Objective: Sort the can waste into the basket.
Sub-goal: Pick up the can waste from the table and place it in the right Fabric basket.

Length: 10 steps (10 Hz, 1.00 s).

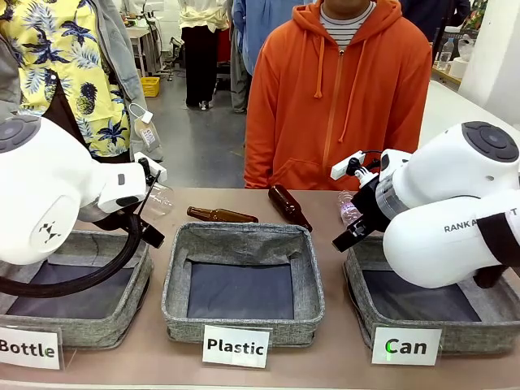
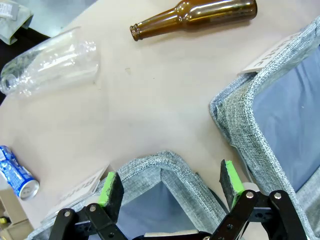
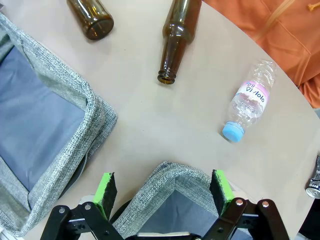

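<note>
Three grey woven baskets are standing in a row on the tabletop: the Bottle basket, the Plastic basket and the Can basket, each one showing its white label card. Two brown glass bottles are lying on their sides beyond the Plastic basket, one to the left and one to the right. Two clear plastic bottles are lying there too, one by my left arm and one with a pink label and blue cap. Two cans are resting on the tabletop, both outside the Can basket: the blue can is lying on its side near the Bottle basket, and the silver-and-black can is being cut off by the edge of the right wrist view. I am holding my left jaws wide open over a corner of the Bottle basket, gripping nothing. I am holding my right jaws equally wide over a far corner of the Can basket, also gripping nothing. One person in an orange hoodie is standing at the far side.
</note>
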### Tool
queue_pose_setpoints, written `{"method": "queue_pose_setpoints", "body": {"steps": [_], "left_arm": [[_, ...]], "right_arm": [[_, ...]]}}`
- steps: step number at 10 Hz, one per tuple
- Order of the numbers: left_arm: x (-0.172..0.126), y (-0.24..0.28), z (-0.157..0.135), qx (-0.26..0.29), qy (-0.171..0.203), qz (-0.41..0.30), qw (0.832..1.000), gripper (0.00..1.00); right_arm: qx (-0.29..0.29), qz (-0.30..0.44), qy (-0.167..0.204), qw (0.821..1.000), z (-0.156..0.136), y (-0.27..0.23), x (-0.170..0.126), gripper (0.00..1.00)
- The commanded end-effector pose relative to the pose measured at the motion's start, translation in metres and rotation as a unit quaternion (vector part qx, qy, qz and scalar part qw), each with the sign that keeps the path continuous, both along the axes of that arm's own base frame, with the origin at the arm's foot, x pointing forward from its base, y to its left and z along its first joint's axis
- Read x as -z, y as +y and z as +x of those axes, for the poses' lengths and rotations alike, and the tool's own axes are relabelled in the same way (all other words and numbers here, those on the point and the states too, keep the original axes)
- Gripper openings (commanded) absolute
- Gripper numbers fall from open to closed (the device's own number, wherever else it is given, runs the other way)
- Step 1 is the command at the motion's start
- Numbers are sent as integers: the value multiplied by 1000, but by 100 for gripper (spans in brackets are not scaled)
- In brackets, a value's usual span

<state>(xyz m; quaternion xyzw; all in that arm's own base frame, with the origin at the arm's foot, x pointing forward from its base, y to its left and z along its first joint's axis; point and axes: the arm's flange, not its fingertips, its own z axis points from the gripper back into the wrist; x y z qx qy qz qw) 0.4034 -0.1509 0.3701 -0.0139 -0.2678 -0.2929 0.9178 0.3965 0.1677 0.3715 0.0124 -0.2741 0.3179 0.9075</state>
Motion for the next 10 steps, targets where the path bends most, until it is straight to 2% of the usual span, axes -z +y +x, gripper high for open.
{"method": "queue_pose_setpoints", "body": {"steps": [1,3,4,6,8,9,10], "left_arm": [[0,0,0,0,0,0,1000,100],[0,0,0,0,0,0,1000,100],[-15,-5,-10,21,-1,-16,1000,100],[-70,-7,-48,47,-25,-52,997,100],[-129,-1,-100,61,-48,-117,990,100],[-146,7,-125,91,-58,-139,984,100],[-161,27,-150,179,-48,-166,969,100]], "right_arm": [[0,0,0,1000,0,0,0,100],[-6,-2,3,1000,-1,0,-3,100],[-6,4,1,1000,-4,0,-16,100],[-3,23,-1,1000,-26,-1,-67,100],[-25,73,-2,997,-64,-9,-121,100],[-12,122,17,992,-84,-25,-145,100],[-30,199,33,979,-106,-50,-168,100]]}}
